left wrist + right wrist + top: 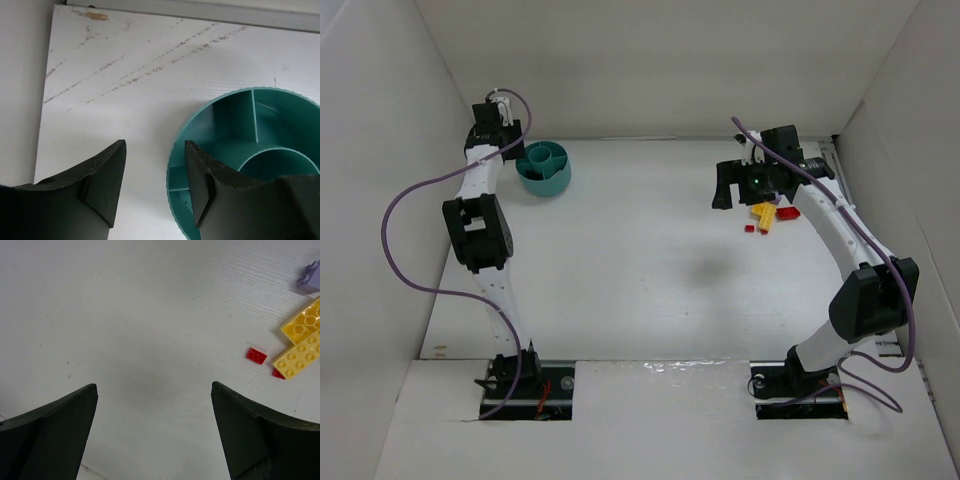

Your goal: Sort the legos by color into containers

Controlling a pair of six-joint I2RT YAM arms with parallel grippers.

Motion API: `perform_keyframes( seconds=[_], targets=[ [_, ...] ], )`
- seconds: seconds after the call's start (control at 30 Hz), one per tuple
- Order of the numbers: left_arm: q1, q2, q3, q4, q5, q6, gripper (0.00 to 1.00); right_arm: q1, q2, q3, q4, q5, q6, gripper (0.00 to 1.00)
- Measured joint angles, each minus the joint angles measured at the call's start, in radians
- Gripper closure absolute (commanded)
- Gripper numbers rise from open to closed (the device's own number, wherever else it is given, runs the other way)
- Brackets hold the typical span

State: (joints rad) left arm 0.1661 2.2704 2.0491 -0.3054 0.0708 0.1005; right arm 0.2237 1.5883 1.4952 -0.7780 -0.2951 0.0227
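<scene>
The left gripper (155, 150) is half open and holds nothing, with one finger over the bowl (225, 125) rim. The right gripper (152, 390) is wide open and empty. The legos (299, 357) lie beside it on the table (150, 305).

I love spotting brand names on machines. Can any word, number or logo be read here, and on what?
None: no word, number or logo can be read on the teal bowl, the yellow bricks, the red brick or the table.
</scene>
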Motion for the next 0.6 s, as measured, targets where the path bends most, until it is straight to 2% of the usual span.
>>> perform_keyframes(
  seconds=[0.37, 0.6],
  targets=[
    [0.0, 0.001, -0.003, -0.031, 0.006, 0.021, 0.53, 0.0, 0.0, 0.0, 0.0, 0.0, 0.0, 0.0],
    [0.0, -0.001, -0.095, -0.023, 0.007, 0.036, 0.53, 0.0, 0.0, 0.0, 0.0, 0.0, 0.0, 0.0]
  ],
)
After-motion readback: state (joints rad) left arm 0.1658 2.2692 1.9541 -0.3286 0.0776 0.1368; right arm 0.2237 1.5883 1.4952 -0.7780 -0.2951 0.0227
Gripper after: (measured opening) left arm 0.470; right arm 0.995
